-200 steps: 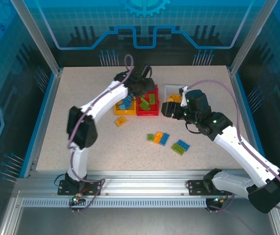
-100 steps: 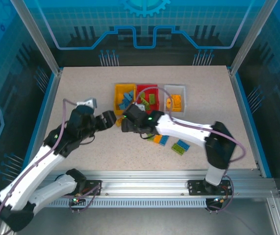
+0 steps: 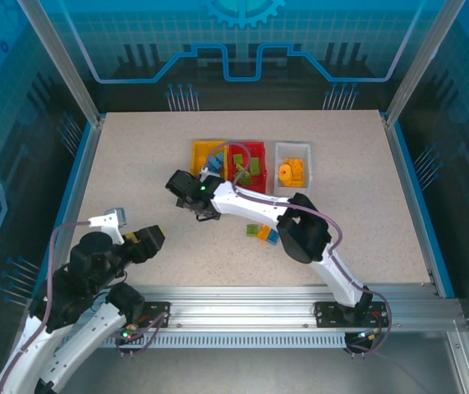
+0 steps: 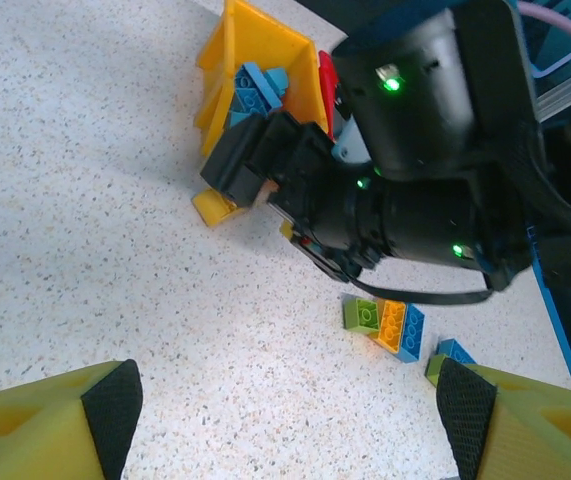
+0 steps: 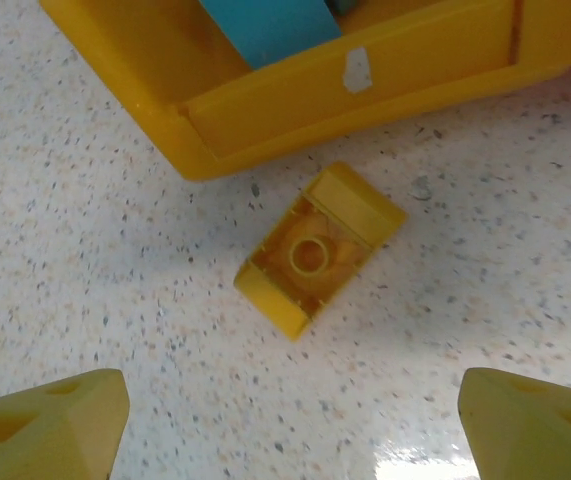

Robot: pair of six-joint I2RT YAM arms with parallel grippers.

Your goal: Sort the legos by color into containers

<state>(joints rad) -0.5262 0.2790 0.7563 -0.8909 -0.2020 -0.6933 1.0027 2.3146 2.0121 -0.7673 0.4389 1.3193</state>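
Spread wide over the upturned yellow brick (image 5: pixel 317 250) mid-frame, the right pincer (image 5: pixel 290 412) may snag the yellow bin (image 5: pixel 295 90) just above it when closing.

The left arm (image 3: pixel 94 261) is folded up low by its base, off to the left. The left tool (image 3: pixel 145 238) points to the right, its fingers (image 4: pixel 55 420) wide apart with nothing between them. The right arm (image 3: pixel 250 205) stretches far across to the left. The right tool (image 3: pixel 181 182) faces down, fingers (image 5: pixel 50 415) spread wide, holding nothing.
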